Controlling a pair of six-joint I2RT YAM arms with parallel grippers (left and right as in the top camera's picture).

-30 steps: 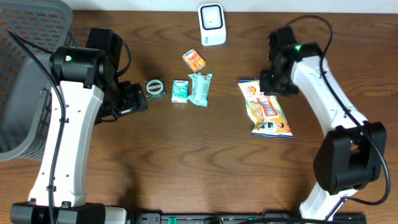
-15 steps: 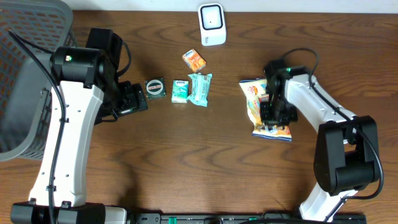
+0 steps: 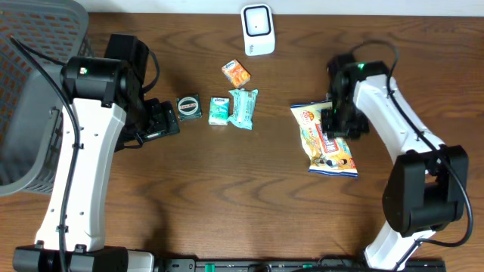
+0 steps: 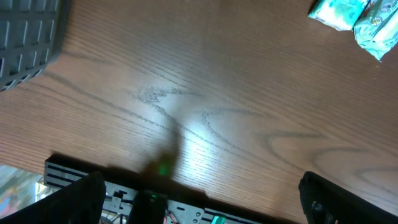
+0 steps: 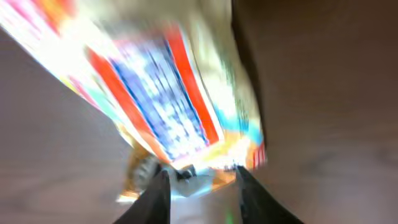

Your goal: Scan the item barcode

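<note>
The bag (image 3: 327, 142) at the right gripper (image 5: 202, 186); scanner (image 3: 258, 30) at its 11 o'clock.
Small packets (image 3: 243, 107) are seen at 10 o'clock on the wood table (image 3: 249, 196); left gripper (image 3: 165, 121) spread wide, right narrow, grip indiscernible.

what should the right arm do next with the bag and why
Probably close the right gripper on the bag and lift it toward the scanner: the fingers are above the bag, and it lies on the table apart from the scanner.

Snack bag (image 5: 180, 93) blurred — print unreadable; basket (image 3: 34, 53) cut off at the edge.
</note>
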